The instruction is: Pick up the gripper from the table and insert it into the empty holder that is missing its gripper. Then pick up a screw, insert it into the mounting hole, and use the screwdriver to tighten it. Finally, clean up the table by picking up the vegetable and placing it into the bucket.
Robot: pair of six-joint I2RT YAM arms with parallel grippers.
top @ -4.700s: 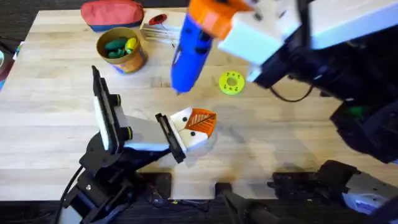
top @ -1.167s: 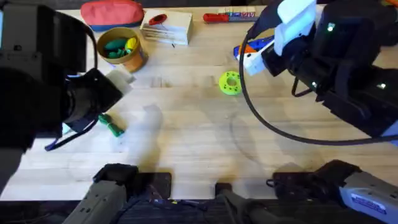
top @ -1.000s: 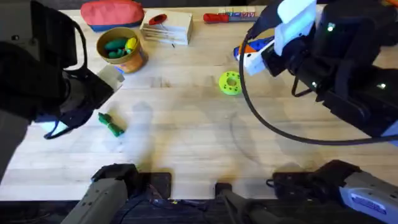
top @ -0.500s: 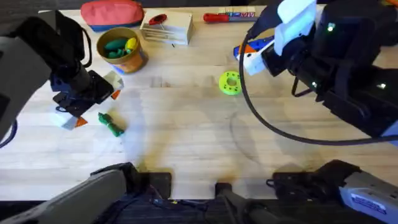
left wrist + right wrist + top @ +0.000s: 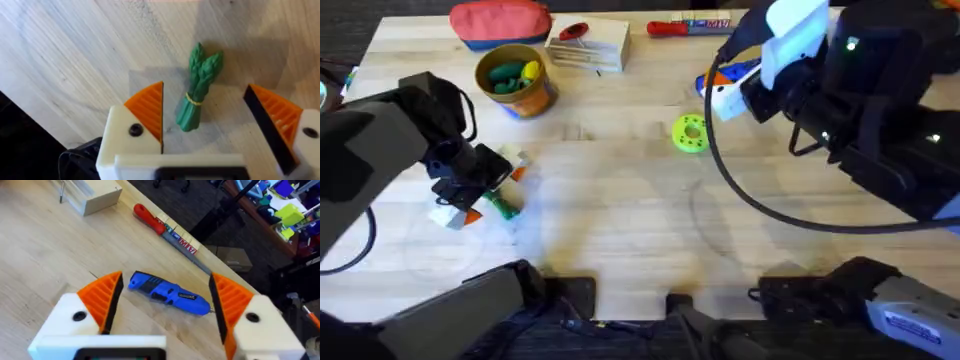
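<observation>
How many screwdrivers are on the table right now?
1: the blue screwdriver lies on the table under the right tool, and the red-handled file lies along the far edge. Others may be hidden behind the arms.

Red pouch (image 5: pixel 501 22), red-handled file (image 5: pixel 170 231)

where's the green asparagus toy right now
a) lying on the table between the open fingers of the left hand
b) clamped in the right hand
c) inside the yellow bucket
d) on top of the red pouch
a: the left wrist view shows the asparagus lying on the wooden table, between the spread orange-tipped fingers of the left hand, with nothing closed on it yet.
</observation>
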